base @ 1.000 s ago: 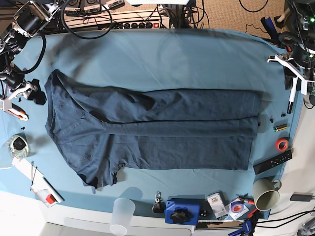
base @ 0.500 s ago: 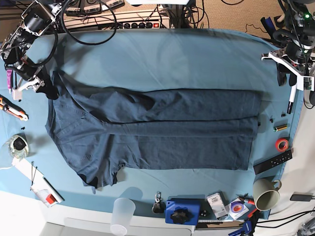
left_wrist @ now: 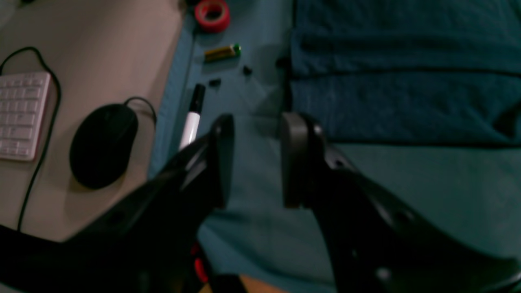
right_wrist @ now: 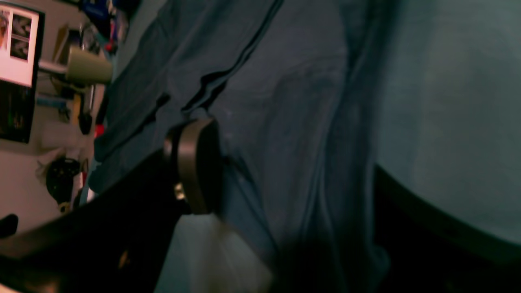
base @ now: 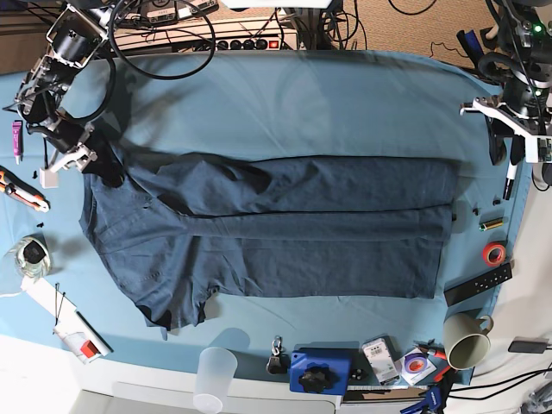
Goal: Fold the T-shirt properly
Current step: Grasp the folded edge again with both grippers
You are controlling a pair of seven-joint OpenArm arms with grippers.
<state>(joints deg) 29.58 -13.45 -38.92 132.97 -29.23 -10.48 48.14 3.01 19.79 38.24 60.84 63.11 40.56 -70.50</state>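
The dark navy T-shirt [base: 276, 228] lies spread on the teal table cloth [base: 302, 103], its long sides folded inward and one sleeve sticking out at the near left. My right gripper [base: 93, 164] hovers at the shirt's far-left corner. In the right wrist view its jaws [right_wrist: 293, 179] stand wide apart over wrinkled shirt fabric [right_wrist: 285, 101], gripping nothing. My left gripper [base: 504, 147] is over the cloth at the far right, just beyond the shirt's right edge [left_wrist: 407, 81]. The left wrist view shows the left gripper [left_wrist: 256, 160] open with only bare cloth between its fingers.
Beside the left gripper lie a marker [left_wrist: 191, 118], a battery [left_wrist: 222, 53] and red tape [left_wrist: 211, 14]; a mouse [left_wrist: 101, 144] sits off the cloth. A plastic cup [base: 216, 375], blue box [base: 319, 371], mug [base: 466, 341] and remote [base: 479, 285] line the near edge.
My right gripper has travelled from the table's left edge down and rightward to the shirt's far-left corner. The left arm has shifted slightly toward the shirt. The shirt lies as before.
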